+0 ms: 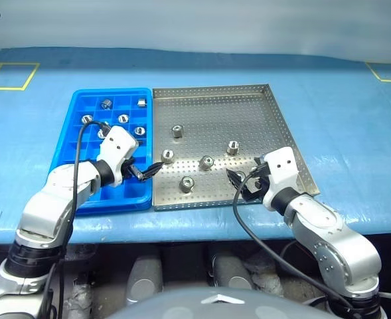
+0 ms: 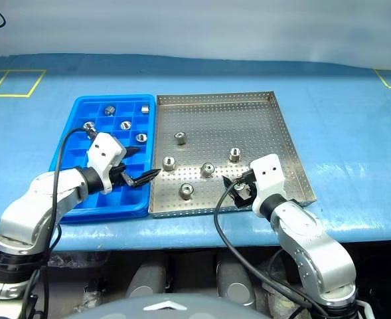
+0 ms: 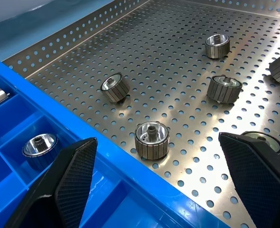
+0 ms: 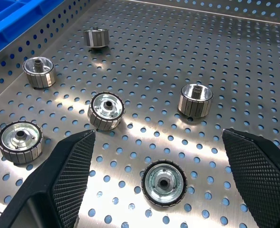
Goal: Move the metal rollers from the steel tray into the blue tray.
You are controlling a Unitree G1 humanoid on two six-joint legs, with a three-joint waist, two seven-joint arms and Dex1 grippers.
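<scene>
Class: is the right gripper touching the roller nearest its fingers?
Apart. In the right wrist view the right gripper stands open, bare perforated steel showing between each finger and the roller.

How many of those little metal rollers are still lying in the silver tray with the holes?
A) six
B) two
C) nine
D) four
A: the right wrist view shows six metal rollers resting on the steel tray, one of them right between the open right gripper fingers.
</scene>
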